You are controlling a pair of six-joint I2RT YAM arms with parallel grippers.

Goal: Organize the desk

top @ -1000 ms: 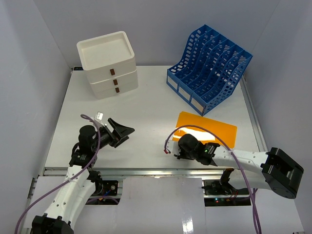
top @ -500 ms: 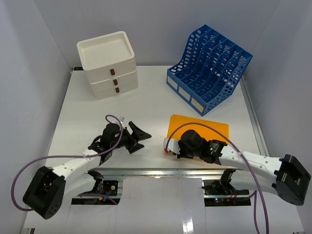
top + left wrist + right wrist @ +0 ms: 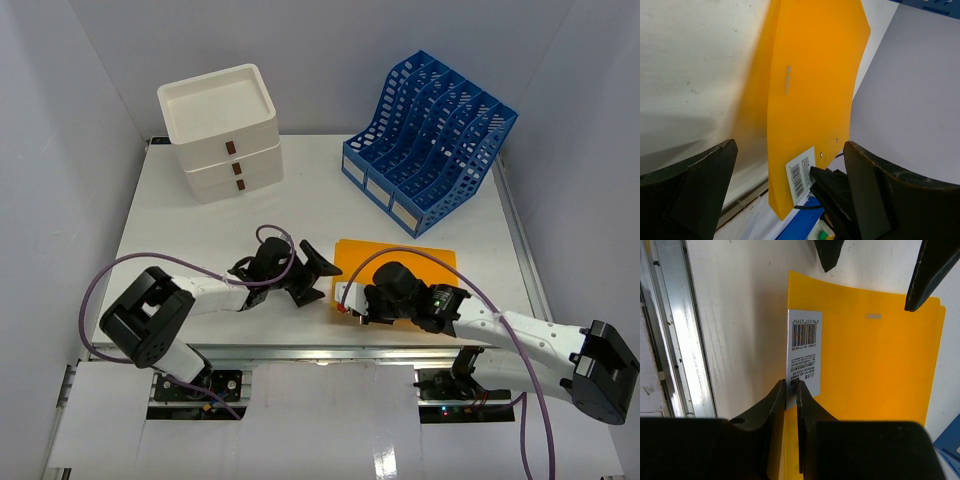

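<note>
An orange folder point(image 3: 392, 256) lies on the white desk point(image 3: 200, 235), right of centre near the front. My right gripper point(image 3: 349, 299) is shut on the folder's near left corner, its jaws pinching the edge just below the white barcode label point(image 3: 805, 340). The corner looks raised off the desk in the left wrist view, where the folder point(image 3: 810, 85) fills the middle. My left gripper point(image 3: 316, 274) is open just left of the folder, its two fingers point(image 3: 827, 252) pointing at the folder's far left edge with nothing between them.
A white three-drawer box point(image 3: 226, 135) stands at the back left. A blue slotted file rack point(image 3: 432, 140) stands at the back right. A metal rail point(image 3: 670, 330) runs along the desk's front edge, close to my right gripper.
My left arm has swung right across the desk up to the folder. The right gripper has closed on the folder's corner and drawn the folder a little to the left.
</note>
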